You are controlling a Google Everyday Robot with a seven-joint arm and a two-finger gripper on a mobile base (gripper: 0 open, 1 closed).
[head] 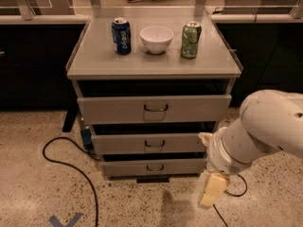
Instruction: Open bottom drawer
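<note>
Camera view: grey cabinet (pixel 154 63) centre frame. White arm (pixel 265 131) at lower right. Bottom drawer (pixel 125 168) is the lowest of three fronts, just above the floor. Gripper (pixel 210 192) hangs below-right of its right end, pointing down; cannot tell how far open or whether holding anything.

Gripper (pixel 211 192) blurred, hanging low just right of bottom drawer (pixel 154 167) front. Arm (pixel 265 126) cut off by right edge. Gap above bottom drawer dark, inside hidden.
</note>
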